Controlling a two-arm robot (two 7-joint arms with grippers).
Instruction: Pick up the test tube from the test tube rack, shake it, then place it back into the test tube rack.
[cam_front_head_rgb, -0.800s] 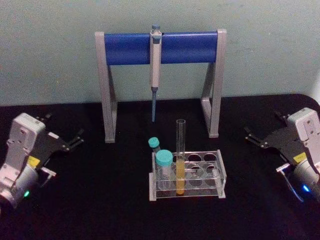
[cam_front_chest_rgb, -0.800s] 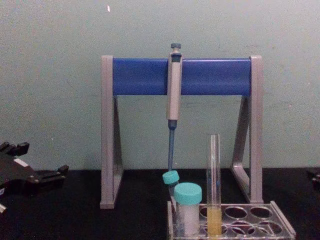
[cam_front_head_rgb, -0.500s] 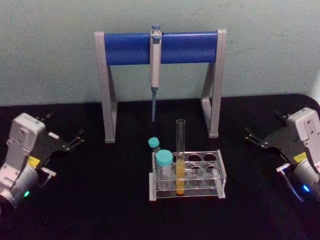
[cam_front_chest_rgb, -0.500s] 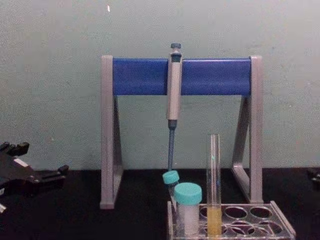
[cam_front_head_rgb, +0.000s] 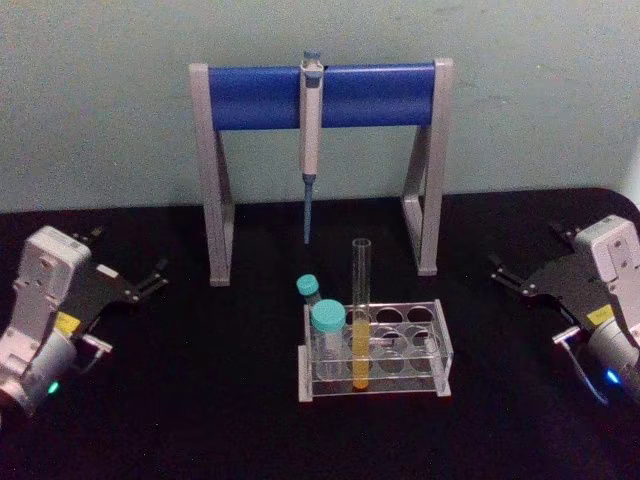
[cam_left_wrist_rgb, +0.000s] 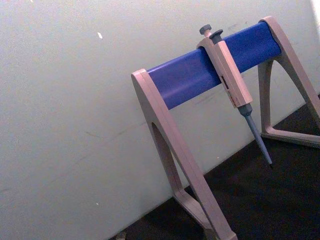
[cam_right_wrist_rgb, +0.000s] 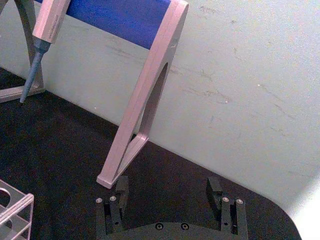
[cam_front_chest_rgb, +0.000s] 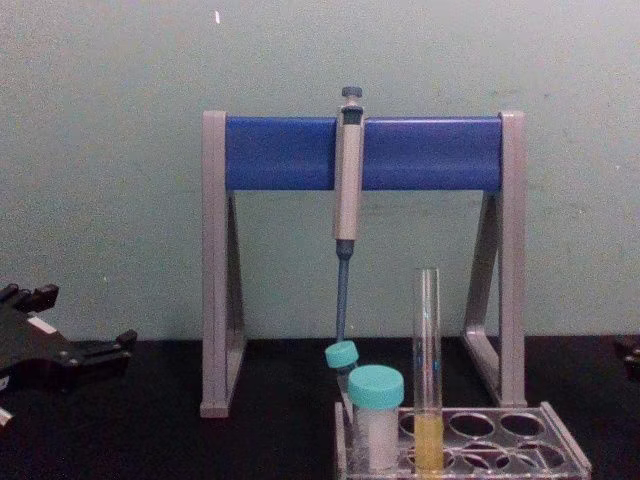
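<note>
The test tube (cam_front_head_rgb: 360, 315) is a tall clear glass tube with yellow liquid at its bottom. It stands upright in the front row of the clear test tube rack (cam_front_head_rgb: 441, 352) at the table's centre. The chest view shows the test tube (cam_front_chest_rgb: 428, 370) rising well above the test tube rack (cam_front_chest_rgb: 562, 455). My left gripper (cam_front_head_rgb: 130, 255) rests open at the far left of the table, well away from the rack, and shows in the chest view as the left gripper (cam_front_chest_rgb: 85, 318). My right gripper (cam_front_head_rgb: 525, 250) rests open at the far right, its fingers (cam_right_wrist_rgb: 121, 186) spread wide with nothing between them.
Behind the rack stands a tall grey-legged stand with a blue crossbar (cam_front_head_rgb: 320, 95), and a grey pipette (cam_front_head_rgb: 310, 130) hangs from it. Two teal-capped tubes (cam_front_head_rgb: 328, 318) (cam_front_head_rgb: 307, 286) sit at the rack's left end. Black tabletop lies bare on both sides of the rack.
</note>
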